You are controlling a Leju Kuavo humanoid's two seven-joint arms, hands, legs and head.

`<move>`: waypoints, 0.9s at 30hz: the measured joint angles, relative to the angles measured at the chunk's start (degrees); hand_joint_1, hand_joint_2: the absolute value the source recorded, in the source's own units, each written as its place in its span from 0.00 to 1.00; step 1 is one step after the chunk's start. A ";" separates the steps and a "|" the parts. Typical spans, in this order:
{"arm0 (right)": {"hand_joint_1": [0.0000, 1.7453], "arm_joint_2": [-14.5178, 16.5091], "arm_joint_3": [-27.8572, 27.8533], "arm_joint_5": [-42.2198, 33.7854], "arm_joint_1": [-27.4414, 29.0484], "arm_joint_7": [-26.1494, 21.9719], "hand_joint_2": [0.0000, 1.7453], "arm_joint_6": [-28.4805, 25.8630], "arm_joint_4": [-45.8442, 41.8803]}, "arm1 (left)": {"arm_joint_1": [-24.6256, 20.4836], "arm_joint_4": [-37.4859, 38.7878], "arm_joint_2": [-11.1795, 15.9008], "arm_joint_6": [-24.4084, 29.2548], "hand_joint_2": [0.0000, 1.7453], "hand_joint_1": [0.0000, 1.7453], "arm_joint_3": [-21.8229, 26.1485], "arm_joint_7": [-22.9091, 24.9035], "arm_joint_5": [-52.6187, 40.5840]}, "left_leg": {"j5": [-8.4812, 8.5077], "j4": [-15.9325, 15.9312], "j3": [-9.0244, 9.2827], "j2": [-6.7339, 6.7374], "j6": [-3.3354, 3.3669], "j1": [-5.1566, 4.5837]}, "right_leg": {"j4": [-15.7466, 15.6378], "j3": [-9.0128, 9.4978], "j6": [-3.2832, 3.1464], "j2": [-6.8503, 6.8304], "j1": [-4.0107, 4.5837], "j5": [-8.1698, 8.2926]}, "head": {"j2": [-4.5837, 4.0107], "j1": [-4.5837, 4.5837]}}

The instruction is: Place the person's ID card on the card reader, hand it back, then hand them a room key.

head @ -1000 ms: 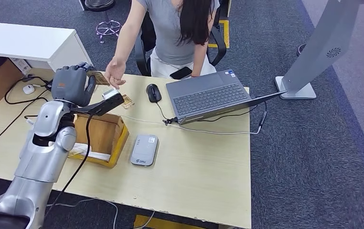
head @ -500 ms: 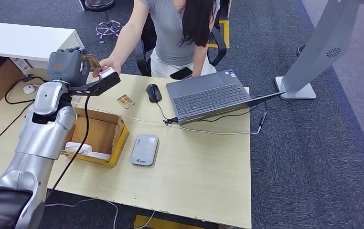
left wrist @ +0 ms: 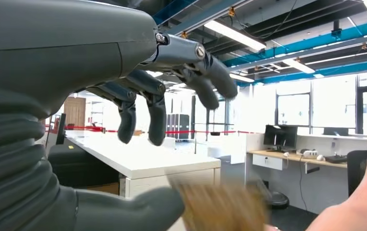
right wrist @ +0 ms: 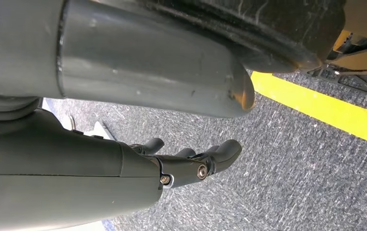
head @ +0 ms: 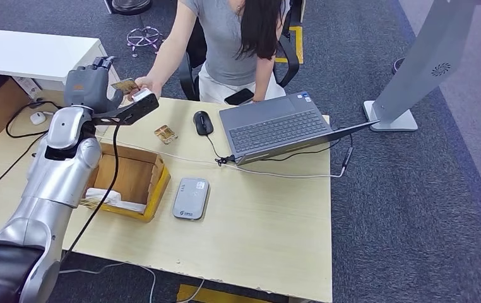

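Handover in progress: the left hand (head: pixel 89 88), raised over the pale wooden bench (head: pixel 257 214), appears released around the tan card (head: pixel 124 85), which the person's hand (head: pixel 144 87) grasps. White reader (head: pixel 190 197) unoccupied.

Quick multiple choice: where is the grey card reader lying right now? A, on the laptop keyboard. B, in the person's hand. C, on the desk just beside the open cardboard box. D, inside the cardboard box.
C: the head view shows the card reader flat on the desk, right next to the cardboard box, well clear of the laptop.
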 joint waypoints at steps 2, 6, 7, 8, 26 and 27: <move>0.00 0.03 0.01 0.00 0.00 0.02 0.00 0.00 0.01 | 0.00 0.27 0.00 0.07 1.00 0.00 0.00 0.01 -0.01 | 0.00 0.00 0.00 0.00 0.00 0.00 | 0.00 0.00 0.00 0.00 0.00 0.00 | 0.00 0.00; 0.00 0.03 0.01 0.00 0.00 0.03 0.00 0.00 0.00 | 0.00 0.61 0.00 0.11 1.00 0.00 0.00 0.01 -0.02 | 0.00 0.00 0.00 0.00 0.00 0.00 | 0.00 0.00 0.00 0.00 0.00 0.00 | 0.00 0.01; 0.00 0.03 0.01 0.00 0.00 0.03 0.00 0.00 -0.01 | 0.00 0.65 0.00 0.11 1.00 0.00 0.00 0.01 -0.02 | 0.00 0.00 0.00 0.00 0.00 0.00 | 0.00 0.00 0.00 0.00 0.00 0.00 | 0.00 0.01; 0.00 0.03 0.01 0.00 0.00 0.03 0.00 0.00 -0.01 | 0.00 0.69 0.00 0.11 1.00 0.00 0.00 0.01 -0.02 | 0.00 0.00 0.00 0.00 0.00 0.00 | 0.00 0.00 0.00 0.00 0.00 0.00 | 0.00 0.01; 0.00 0.03 0.01 0.00 0.00 0.03 0.00 0.00 -0.01 | 0.00 0.97 0.00 0.16 1.00 0.00 0.00 0.03 -0.02 | 0.00 0.00 0.00 0.00 0.00 0.00 | 0.00 0.00 0.00 0.00 0.00 0.00 | 0.00 0.00; 0.00 0.04 0.01 0.00 0.00 0.03 0.00 0.00 -0.01 | 0.00 0.98 0.00 0.17 1.00 0.00 0.00 0.03 -0.02 | 0.00 0.00 0.00 0.00 0.00 0.00 | 0.00 0.00 0.00 0.00 0.00 0.00 | 0.00 0.00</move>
